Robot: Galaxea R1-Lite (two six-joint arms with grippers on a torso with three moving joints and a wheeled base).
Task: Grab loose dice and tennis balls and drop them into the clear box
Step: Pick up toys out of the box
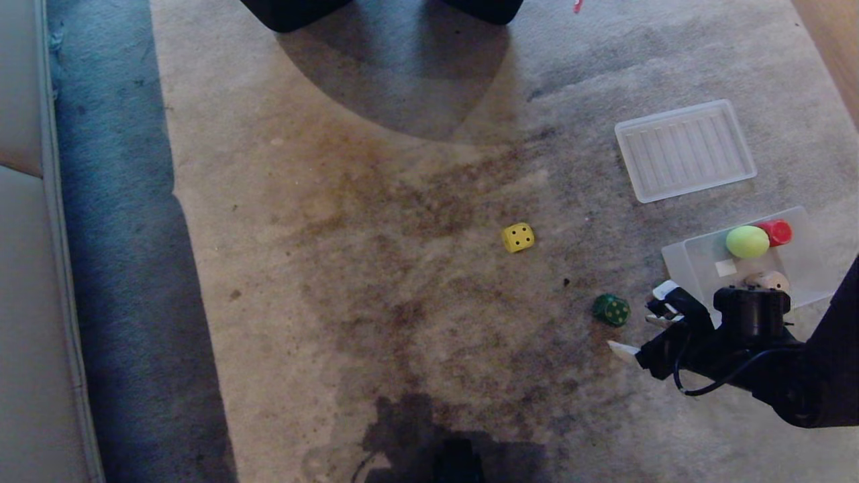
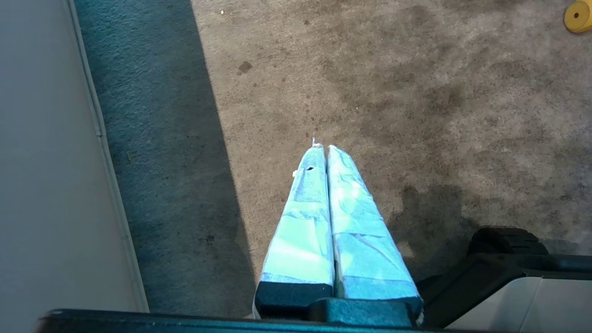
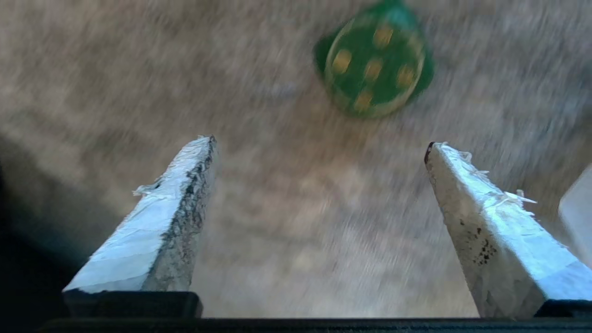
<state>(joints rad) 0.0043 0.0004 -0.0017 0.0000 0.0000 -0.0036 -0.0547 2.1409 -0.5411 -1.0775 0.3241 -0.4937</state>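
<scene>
Spread wide and empty, the right gripper [image 1: 637,329] hovers low over the carpet [image 1: 376,302]. Just left of its fingertips lies the dark green die [image 1: 611,310], rounded, pale pips up. Farther left sits the yellow die [image 1: 517,237].

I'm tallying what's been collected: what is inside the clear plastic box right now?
Inside the frosted clear plastic box: a fuzzy yellow-green tennis ball, a small red rounded piece, and a beige die partly covered by the right arm. Anything lower stays hidden.
</scene>
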